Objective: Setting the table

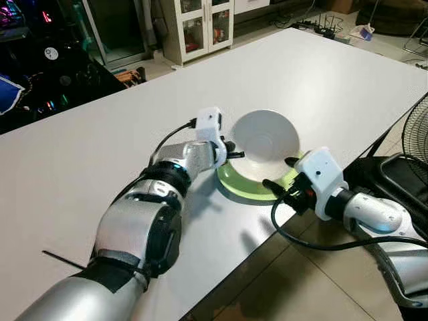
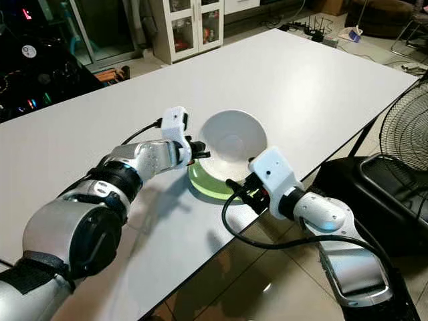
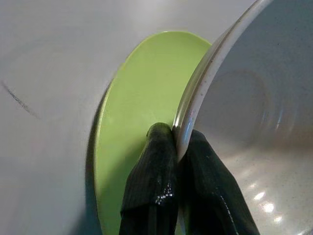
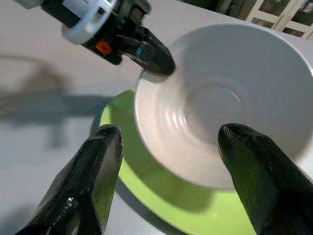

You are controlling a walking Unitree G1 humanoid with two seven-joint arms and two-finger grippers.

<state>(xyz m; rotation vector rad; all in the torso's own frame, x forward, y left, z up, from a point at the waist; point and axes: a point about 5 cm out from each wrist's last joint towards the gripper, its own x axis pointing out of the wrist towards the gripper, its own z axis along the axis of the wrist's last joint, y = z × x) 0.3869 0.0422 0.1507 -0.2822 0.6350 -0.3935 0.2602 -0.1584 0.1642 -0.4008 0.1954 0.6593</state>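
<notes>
A white bowl [image 1: 266,142] is tilted up over a green plate [image 1: 242,185] near the table's right edge. My left gripper [image 1: 232,151] is shut on the bowl's rim [image 3: 191,117], one finger inside and one outside, holding the bowl lifted on its left side. My right gripper [image 1: 281,175] stands open just off the table edge, its fingertips [image 4: 100,161] spread at the near right side of the bowl and plate without touching them. The plate [image 4: 161,196] lies flat on the table under the bowl [image 4: 220,103].
The white table [image 1: 100,167] stretches wide to the left and back. A black fan [image 1: 414,134] and a dark case stand on the floor at the right. A white cabinet [image 1: 200,27] and dark equipment are behind the table.
</notes>
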